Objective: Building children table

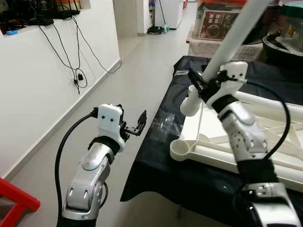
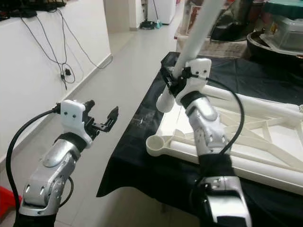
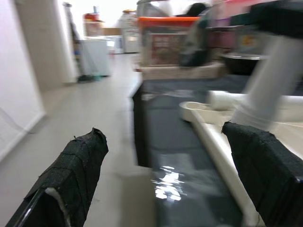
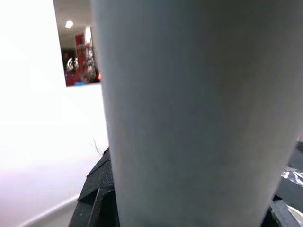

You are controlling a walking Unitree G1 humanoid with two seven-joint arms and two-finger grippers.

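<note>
My right end effector (image 1: 204, 86) is clamped around a white table leg (image 1: 234, 38), holding it tilted so that its long shaft runs up and to the right, out past the top of my head views. The leg's lower end hangs above the near-left part of the upturned white tabletop (image 1: 265, 137), which lies underside up on the black-draped bench (image 1: 156, 156). In the right wrist view the leg's pale shaft stands right in front of the camera between my black fingers, so the grip looks firm.

My left end effector (image 2: 102, 118) hovers over the floor just left of the bench's near-left edge, fingers spread apart and carrying nothing. In its wrist view both black fingers (image 3: 71, 175) frame the bench edge and the tabletop beyond.

As for progress, I judge the job to be at an early or middle step. The round socket (image 1: 181, 149) at the tabletop's near-left corner is empty, a bare ring with nothing seated in it. The leg in my grip is not yet in any socket; its lower end is above and a little beyond that ring, near it but apart from it. Another long white tube (image 2: 265, 106) lies across the far side of the tabletop; I cannot tell whether it is a loose leg or part of the frame.

What is left, as I see it: bring this leg upright, lower its end into the empty corner socket and fix it there, then do the same for the remaining corners and turn the table over.
</note>
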